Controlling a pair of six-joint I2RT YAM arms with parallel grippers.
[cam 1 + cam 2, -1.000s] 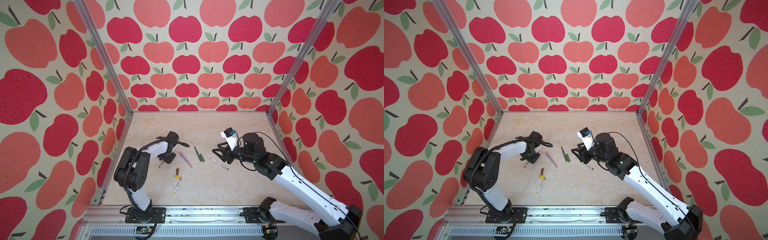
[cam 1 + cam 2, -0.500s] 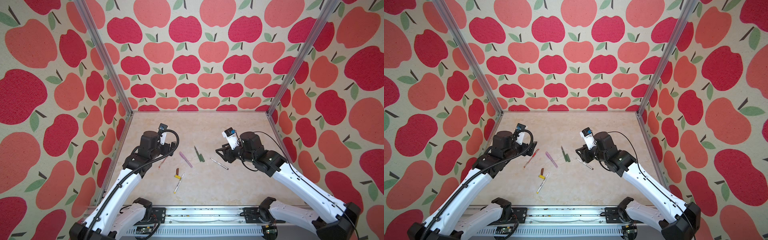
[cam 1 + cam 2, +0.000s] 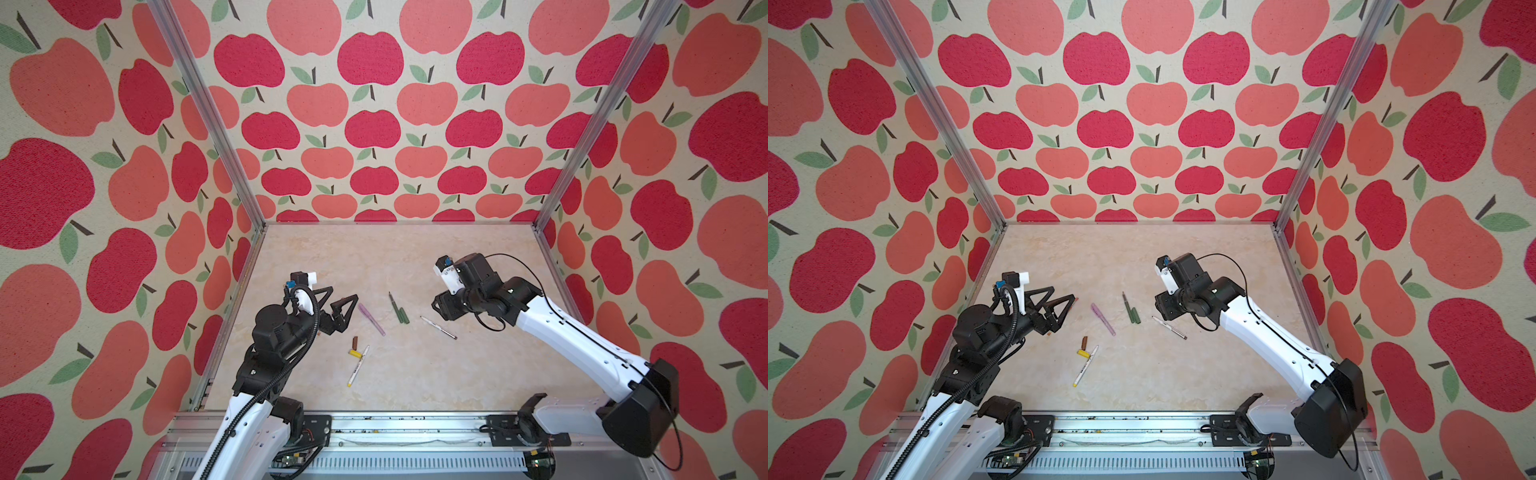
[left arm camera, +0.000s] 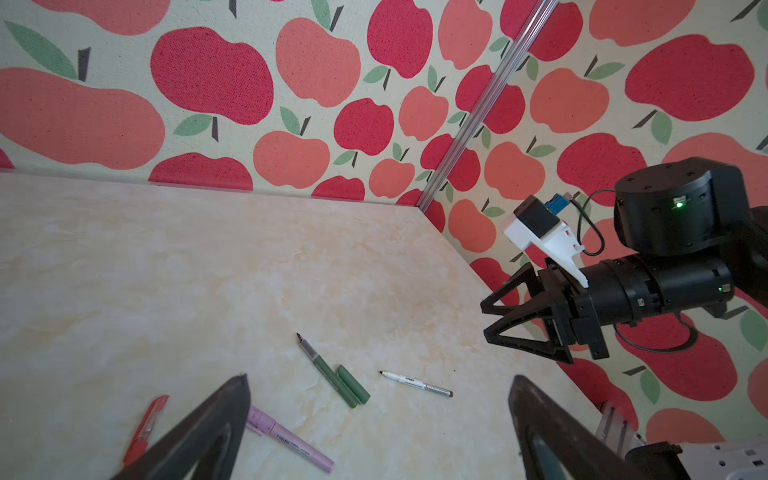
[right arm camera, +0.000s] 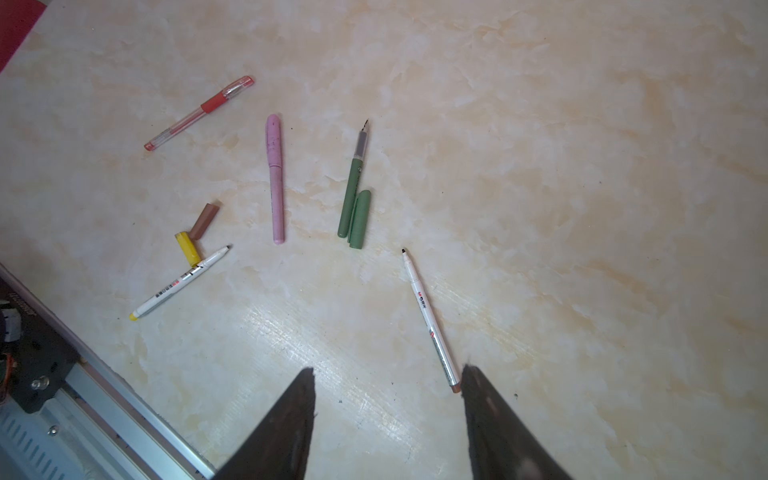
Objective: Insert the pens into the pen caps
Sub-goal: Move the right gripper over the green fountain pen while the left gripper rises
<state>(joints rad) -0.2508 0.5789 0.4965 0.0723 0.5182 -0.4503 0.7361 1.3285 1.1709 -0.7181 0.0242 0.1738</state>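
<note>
Right wrist view was filled with pens lying flat on the pale counter (image 5: 582, 166). The right pincer (image 5: 386, 372) was held apart with nothing in it. The brown end of the white pen with brown print (image 5: 430, 320) was seen just beside one finger (image 5: 490, 415). The dark green pen (image 5: 353, 178) was left uncapped, with the dark green cap (image 5: 360, 220) touching its side. The brown cap (image 5: 204, 220) and the yellow cap (image 5: 188, 248) were seen touching, right by the white pen with yellow print (image 5: 180, 282). Caps seemed to be fitted on the lilac pen (image 5: 274, 178) and the red pen (image 5: 199, 112). The left pincer (image 3: 344, 292) was spread wide and empty, near the lilac pen.
</note>
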